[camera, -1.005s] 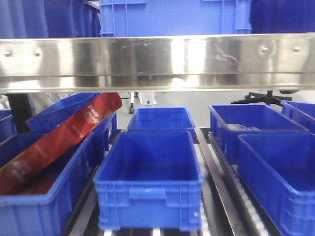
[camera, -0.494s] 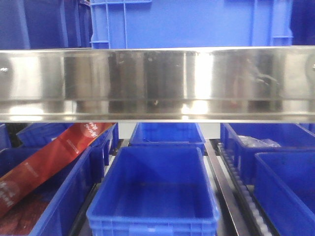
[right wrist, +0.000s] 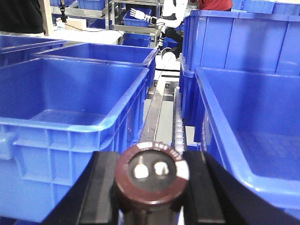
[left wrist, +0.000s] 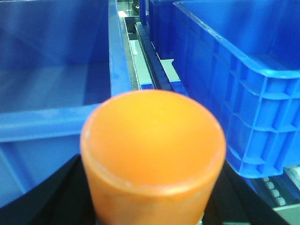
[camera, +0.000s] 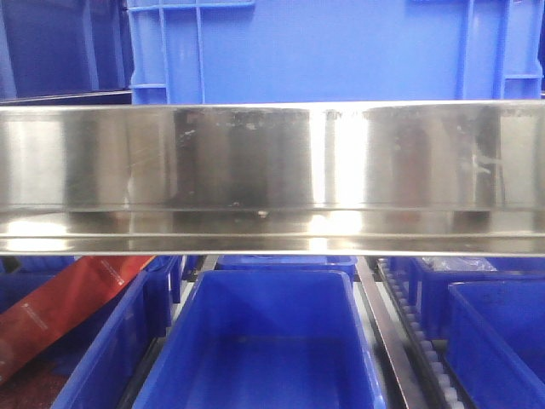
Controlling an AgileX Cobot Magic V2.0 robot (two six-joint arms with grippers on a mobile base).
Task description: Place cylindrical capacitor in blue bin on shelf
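Note:
In the right wrist view the cylindrical capacitor (right wrist: 152,176), dark maroon with two metal terminals on its face, sits clamped between the black fingers (right wrist: 101,187) of my right gripper (right wrist: 152,190). It hangs over the roller gap between two blue bins (right wrist: 70,117) (right wrist: 253,136). My left gripper (left wrist: 152,197) is shut on an orange cylinder (left wrist: 152,150) in front of another blue bin (left wrist: 51,93). The shelf's steel front rail (camera: 272,179) fills the middle of the front view, with an open blue bin (camera: 268,341) under it. Neither gripper shows in the front view.
A large blue crate (camera: 324,51) stands on the tier above the rail. A red packet (camera: 60,307) leans in the left bin. More blue bins (camera: 498,341) sit at the right, with roller tracks (camera: 417,332) between them. A tall bin wall (left wrist: 234,70) is close on the left gripper's right.
In the front view the steel rail has grown larger and dropped lower in the frame. The bins under it have slid down and partly out of view, so the camera is closer to the shelf.

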